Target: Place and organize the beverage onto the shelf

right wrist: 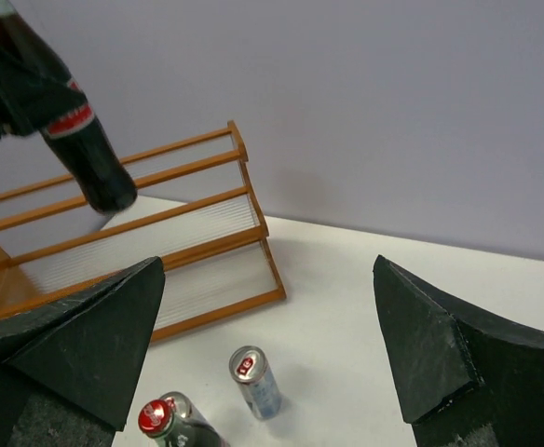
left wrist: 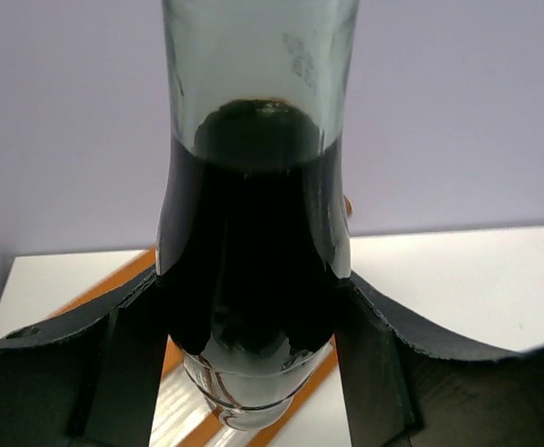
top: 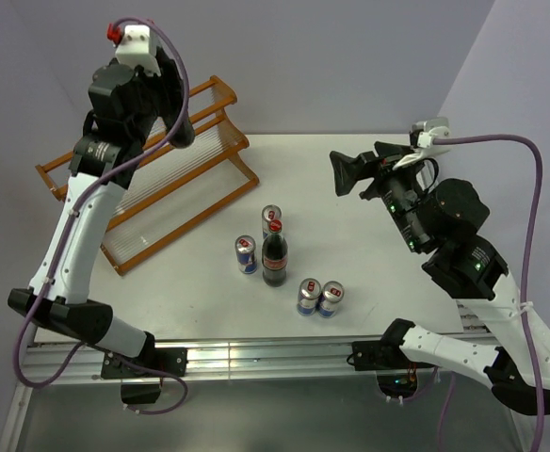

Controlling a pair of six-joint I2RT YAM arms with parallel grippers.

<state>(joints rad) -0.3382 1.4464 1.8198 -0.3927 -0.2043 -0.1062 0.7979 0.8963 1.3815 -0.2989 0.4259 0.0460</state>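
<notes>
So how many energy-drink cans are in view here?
4 cans, all on the table: one behind the standing cola bottle, one at its left, two side by side nearer the front edge. The left arm covers part of the shelf, so another could be hidden.

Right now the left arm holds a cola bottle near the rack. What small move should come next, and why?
Probably move it a little farther back, over the shelf, before lowering it. The left gripper is shut on the cola bottle, which hangs tilted near the upper tiers of the shelf and seems not yet to rest on one. Releasing now would likely drop it.
</notes>
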